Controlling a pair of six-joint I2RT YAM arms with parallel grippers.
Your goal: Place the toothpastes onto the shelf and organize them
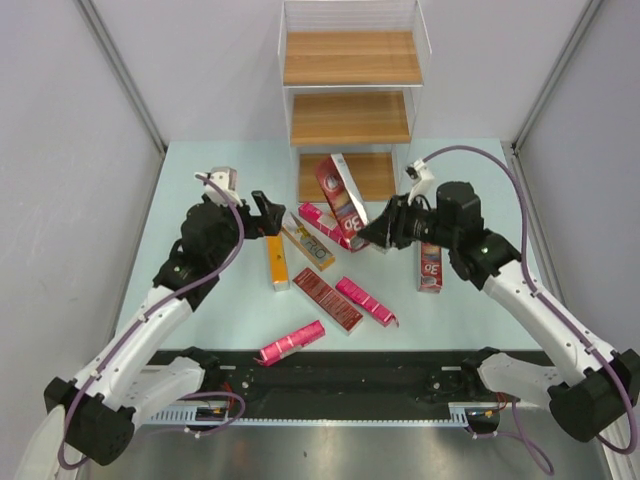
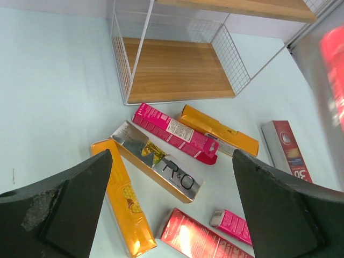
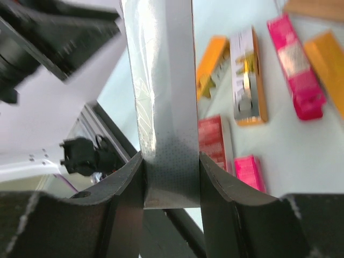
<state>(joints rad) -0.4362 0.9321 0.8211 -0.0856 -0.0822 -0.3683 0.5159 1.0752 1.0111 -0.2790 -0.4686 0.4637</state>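
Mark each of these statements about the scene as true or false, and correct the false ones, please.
1. The right gripper holds a red and silver carton. True.
2. The left gripper is shut. False: it is open and holds nothing.
3. Two cartons stand on the top board of the shelf. False: that board is bare.
4. A pink carton lies closer to the near edge of the table than any other carton. True.
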